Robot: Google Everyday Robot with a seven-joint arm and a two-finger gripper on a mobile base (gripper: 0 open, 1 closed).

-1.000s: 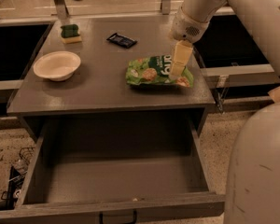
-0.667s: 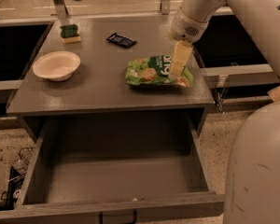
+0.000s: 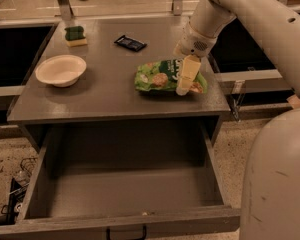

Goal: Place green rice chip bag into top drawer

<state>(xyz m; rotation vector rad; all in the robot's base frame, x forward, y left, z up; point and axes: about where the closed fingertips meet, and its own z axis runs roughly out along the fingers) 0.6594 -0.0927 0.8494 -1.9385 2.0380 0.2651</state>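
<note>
The green rice chip bag [image 3: 157, 77] lies flat on the grey table top [image 3: 110, 91], right of centre near the front edge. My gripper [image 3: 186, 78] points down from the arm at upper right and sits at the bag's right end, covering part of it. The top drawer [image 3: 130, 191] is pulled out wide below the table top, with nothing showing inside. Its front panel with a small black handle [image 3: 126, 232] is at the bottom edge of the view.
A white bowl [image 3: 61, 70] stands at the table's left. A green-topped sponge [image 3: 75, 35] and a small black wrapper [image 3: 130, 43] lie at the back. My pale robot body [image 3: 277, 179] fills the lower right, beside the drawer. Dark openings flank the table.
The gripper has come down slightly onto the bag's right end. The bag, bowl and drawer have not moved.
</note>
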